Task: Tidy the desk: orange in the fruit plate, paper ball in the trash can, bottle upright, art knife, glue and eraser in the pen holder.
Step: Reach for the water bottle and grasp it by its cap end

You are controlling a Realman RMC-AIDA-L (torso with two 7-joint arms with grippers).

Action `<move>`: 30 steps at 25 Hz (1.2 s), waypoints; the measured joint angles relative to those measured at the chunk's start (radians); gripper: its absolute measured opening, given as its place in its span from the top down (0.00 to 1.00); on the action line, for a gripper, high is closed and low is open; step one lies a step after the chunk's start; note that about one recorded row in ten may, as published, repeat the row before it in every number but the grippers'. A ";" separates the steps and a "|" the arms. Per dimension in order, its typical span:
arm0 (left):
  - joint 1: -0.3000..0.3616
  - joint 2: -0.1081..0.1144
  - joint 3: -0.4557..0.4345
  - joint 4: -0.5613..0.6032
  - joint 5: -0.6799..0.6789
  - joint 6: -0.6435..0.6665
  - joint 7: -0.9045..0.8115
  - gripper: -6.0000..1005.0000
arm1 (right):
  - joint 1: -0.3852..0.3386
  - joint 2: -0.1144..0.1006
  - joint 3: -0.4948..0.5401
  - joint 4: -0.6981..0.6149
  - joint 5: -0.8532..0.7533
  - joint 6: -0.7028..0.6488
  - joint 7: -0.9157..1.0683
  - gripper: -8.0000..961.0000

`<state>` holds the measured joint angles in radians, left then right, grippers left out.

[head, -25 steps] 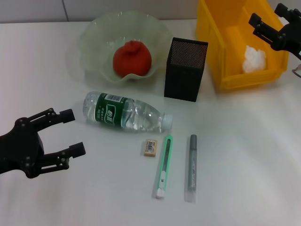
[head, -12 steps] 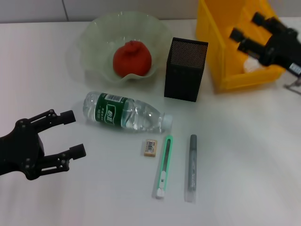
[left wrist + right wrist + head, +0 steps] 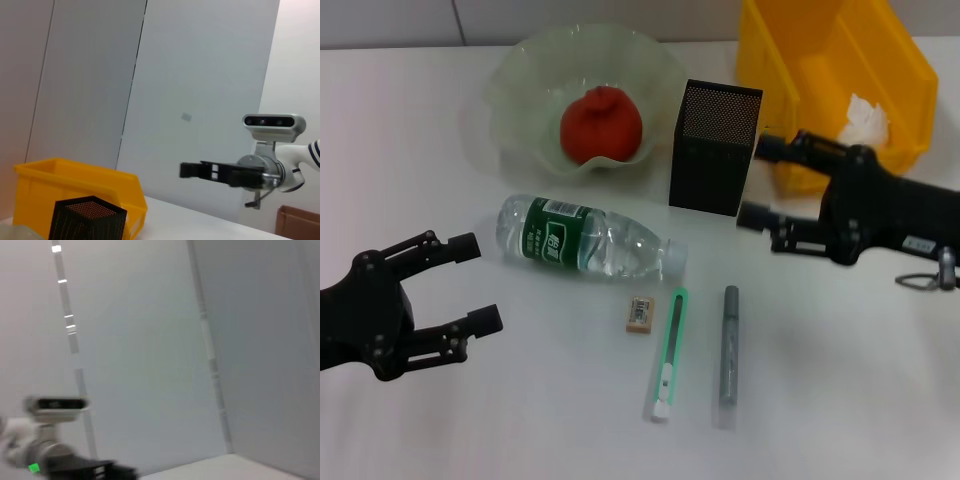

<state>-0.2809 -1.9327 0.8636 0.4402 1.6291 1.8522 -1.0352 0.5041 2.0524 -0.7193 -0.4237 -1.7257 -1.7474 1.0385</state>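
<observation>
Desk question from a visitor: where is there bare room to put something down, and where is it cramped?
Bare: the near right corner beyond the grey pen, and the far left beside the fruit plate. Crowded: the middle, where bottle, eraser, art knife and pen holder cluster, with the right tool open alongside.

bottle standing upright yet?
No, in the head view the bottle lies on its side on the table, white cap toward the pen holder's side.

White desk before pale grey panelled walls.
</observation>
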 joint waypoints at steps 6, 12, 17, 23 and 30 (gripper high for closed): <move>-0.003 0.000 0.000 0.000 0.002 0.000 -0.001 0.15 | 0.009 0.005 0.002 -0.001 -0.035 -0.006 0.000 0.13; -0.003 0.000 0.000 0.000 0.002 -0.001 -0.002 0.15 | 0.004 0.008 0.010 -0.005 -0.035 0.008 -0.004 0.13; -0.003 0.000 0.000 0.000 0.002 -0.001 -0.003 0.15 | 0.002 0.009 0.011 -0.010 -0.032 0.008 -0.005 0.13; -0.004 0.000 0.000 0.000 -0.002 -0.001 -0.003 0.16 | 0.001 0.009 0.011 -0.013 -0.032 0.008 -0.005 0.13; -0.007 -0.002 -0.002 0.001 -0.003 -0.006 -0.003 0.16 | -0.004 0.010 0.003 -0.063 -0.063 0.039 0.002 0.13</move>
<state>-0.2876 -1.9349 0.8617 0.4412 1.6262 1.8460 -1.0385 0.5004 2.0619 -0.7160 -0.4864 -1.7892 -1.7079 1.0401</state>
